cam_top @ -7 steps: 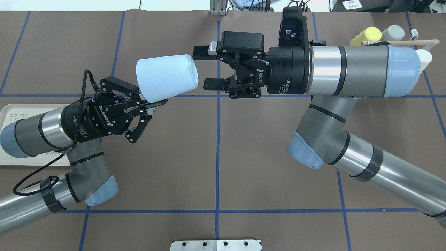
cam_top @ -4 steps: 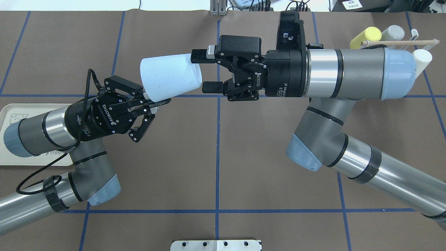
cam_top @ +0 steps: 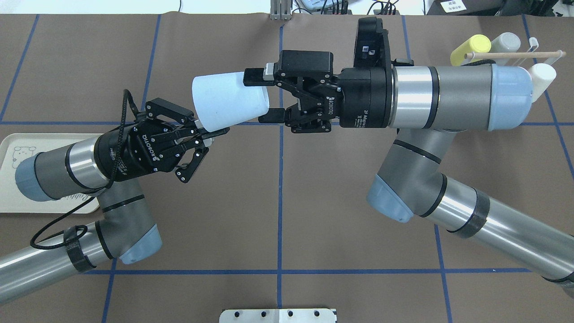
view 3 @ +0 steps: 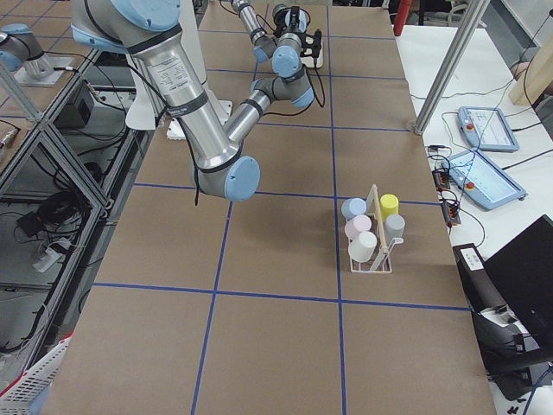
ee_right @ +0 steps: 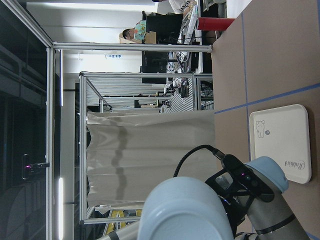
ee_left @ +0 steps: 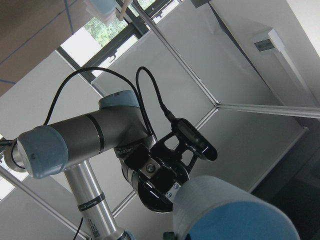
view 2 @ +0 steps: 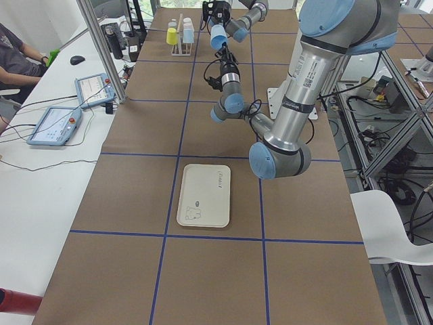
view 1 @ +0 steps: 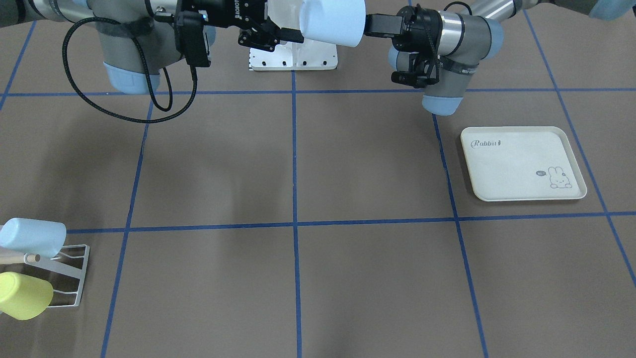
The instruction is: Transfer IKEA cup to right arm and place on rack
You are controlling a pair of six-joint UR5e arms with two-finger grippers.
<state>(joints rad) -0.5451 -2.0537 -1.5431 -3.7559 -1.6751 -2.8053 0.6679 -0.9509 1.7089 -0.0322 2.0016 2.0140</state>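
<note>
cup (cam_top: 226,101) mid-handover, likely light, stiff and slick
left hand (cam_top: 214,133) pinches its rim; right hand (cam_top: 261,97) gapes around the base, probably the best place to squeeze

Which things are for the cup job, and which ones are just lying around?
For the job: the pale blue cup, the left end effector holding it, the open right end effector at its base, the white rack.
Just lying about: the rabbit tray, the yellow cup and the grey cup on the rack.
</note>
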